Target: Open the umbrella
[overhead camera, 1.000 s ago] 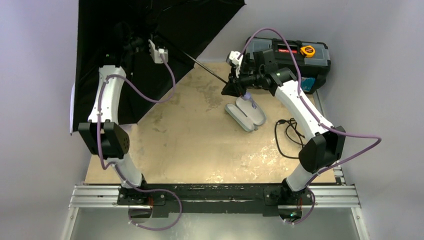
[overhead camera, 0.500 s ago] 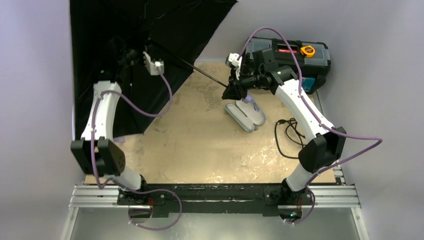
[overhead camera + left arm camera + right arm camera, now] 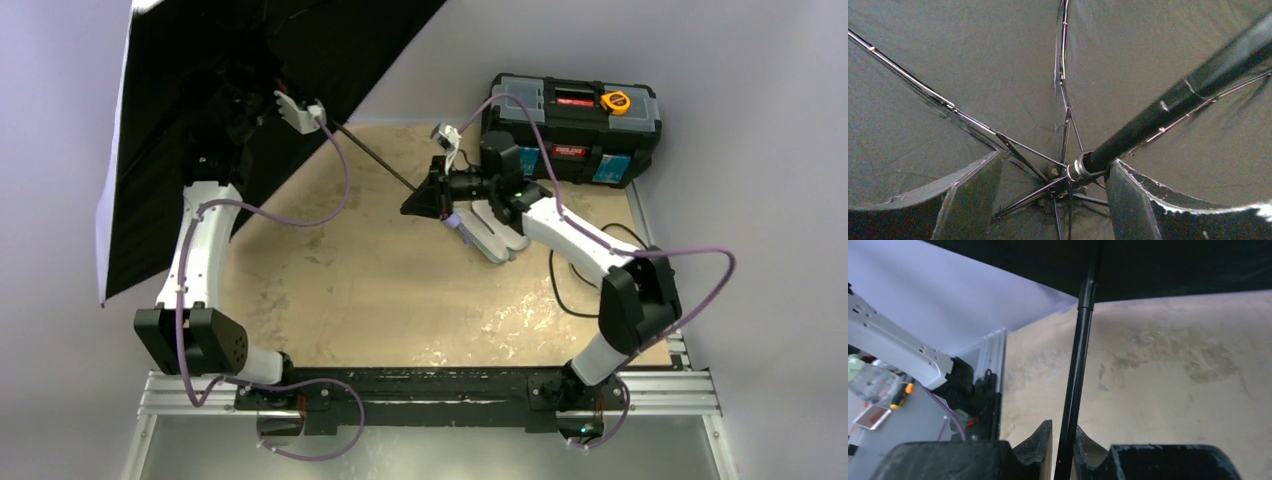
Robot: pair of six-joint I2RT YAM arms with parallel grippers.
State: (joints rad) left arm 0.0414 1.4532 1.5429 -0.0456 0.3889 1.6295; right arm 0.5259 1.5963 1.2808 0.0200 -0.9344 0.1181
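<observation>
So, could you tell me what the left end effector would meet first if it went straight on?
Probably the umbrella itself: its rib hub, where the shaft between the open fingers ends. Depth is unclear.

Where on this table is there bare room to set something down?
Free: the middle and near part of the tan tabletop, bordered by the black front rail, the white left arm and the white right arm. Crowded: far left under the open black-lined umbrella; far right around the black plastic toolbox, open pale grey hard case and thin black cable.
</observation>
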